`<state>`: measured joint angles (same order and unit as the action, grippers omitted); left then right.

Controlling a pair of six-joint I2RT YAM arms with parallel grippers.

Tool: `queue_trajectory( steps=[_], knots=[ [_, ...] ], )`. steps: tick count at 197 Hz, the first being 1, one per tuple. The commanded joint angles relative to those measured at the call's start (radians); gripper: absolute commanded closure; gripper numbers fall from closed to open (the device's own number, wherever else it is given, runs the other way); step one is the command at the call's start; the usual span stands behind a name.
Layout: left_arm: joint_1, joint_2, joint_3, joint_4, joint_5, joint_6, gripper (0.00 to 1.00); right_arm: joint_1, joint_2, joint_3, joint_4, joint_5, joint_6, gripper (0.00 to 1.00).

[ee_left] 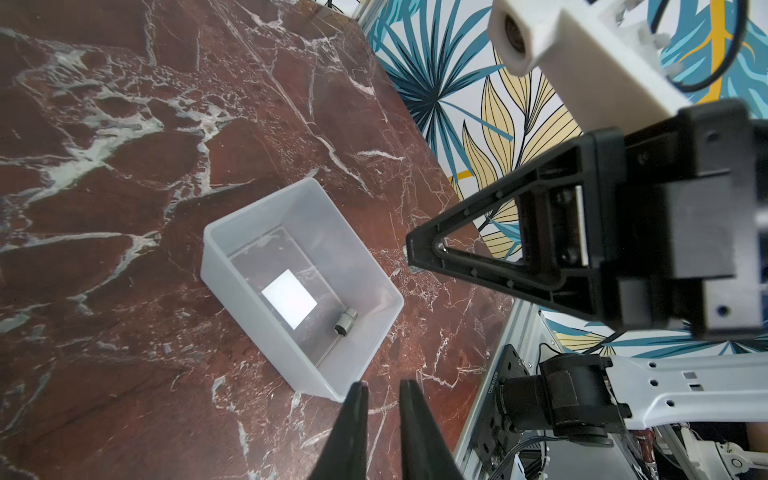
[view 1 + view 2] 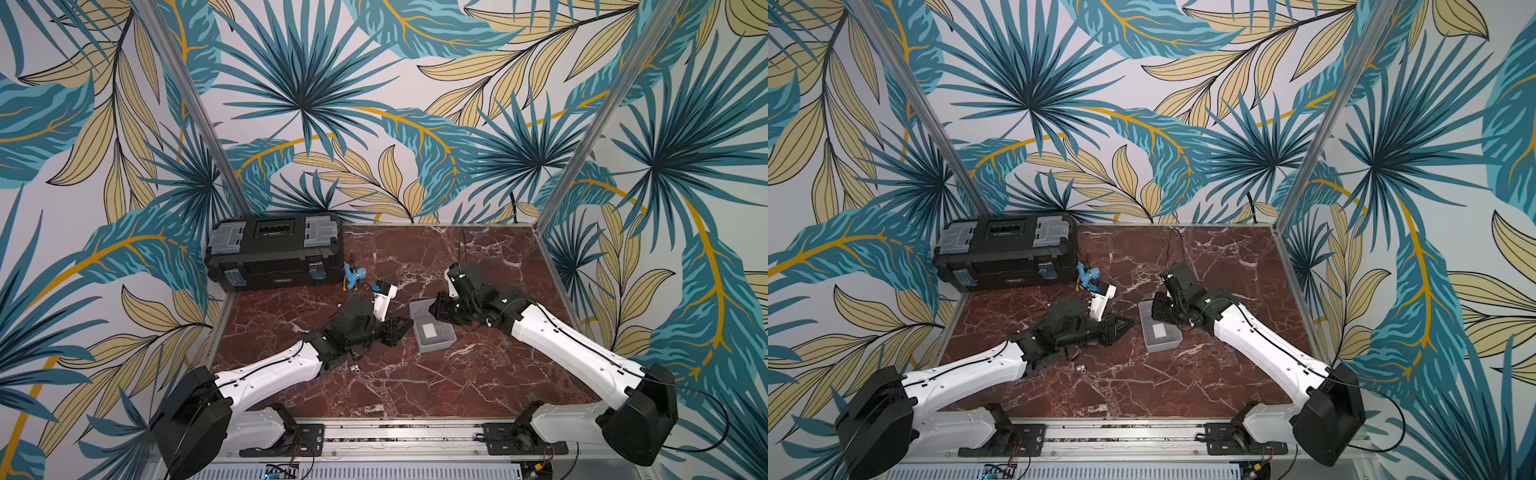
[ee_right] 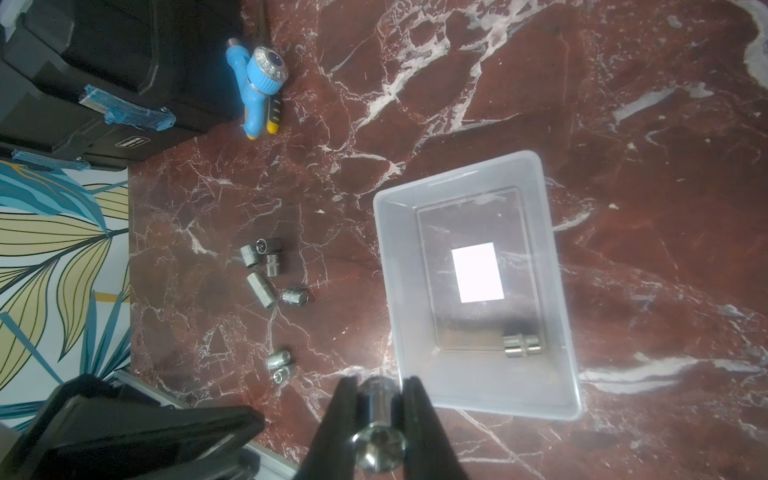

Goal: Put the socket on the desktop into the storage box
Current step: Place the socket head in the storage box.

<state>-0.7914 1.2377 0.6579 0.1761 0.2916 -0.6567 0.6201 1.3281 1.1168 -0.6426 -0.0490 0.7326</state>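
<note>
1. Right pincer (image 3: 380, 382): gripping a chrome socket (image 3: 380, 419) beside the storage box (image 3: 386, 270) rim.
2. Left pincer (image 1: 383, 386): narrow, empty.
3. Second socket (image 3: 523, 345) lies inside the box (on its side).
4. Loose sockets (image 3: 266, 270) on the table (image 3: 623, 124); stray socket (image 2: 355, 368) at box's 8 o'clock.

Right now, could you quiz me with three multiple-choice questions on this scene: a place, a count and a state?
1. Where does the blue nozzle lie?
A) beside the black toolbox
B) in a gripper
C) off the table
2. How many sockets lie in the storage box?
A) none
B) one
C) four
3. The right gripper is:
A) open and empty
B) shut on a socket
C) shut on the box's rim

Answers:
1 A, it lies close by the toolbox's right end.
2 B, a single boxed socket rests near one wall.
3 B, the held socket sits between its fingers.
</note>
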Motion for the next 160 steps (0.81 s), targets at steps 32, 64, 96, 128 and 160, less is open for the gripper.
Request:
queue_trajectory(
  steps=[32,64,96,128,160],
  knots=[
    [-0.006,0.039,0.053,-0.048,-0.036,0.014,0.78,-0.023,0.058,0.009,-0.023,0.007,-0.006,0.96],
    [-0.009,0.061,0.082,-0.112,-0.066,0.031,0.7,-0.03,0.11,0.015,-0.023,-0.011,-0.008,0.96],
    [-0.009,0.074,0.088,-0.124,-0.08,0.029,0.63,-0.031,0.156,0.029,-0.028,-0.004,-0.014,0.95],
    [-0.008,0.112,0.105,-0.128,-0.071,0.019,0.6,-0.034,0.186,0.053,-0.044,0.018,-0.028,0.95],
    [-0.009,0.117,0.115,-0.148,-0.09,0.021,0.59,-0.034,0.204,0.064,-0.052,0.029,-0.036,0.92]
  ],
)
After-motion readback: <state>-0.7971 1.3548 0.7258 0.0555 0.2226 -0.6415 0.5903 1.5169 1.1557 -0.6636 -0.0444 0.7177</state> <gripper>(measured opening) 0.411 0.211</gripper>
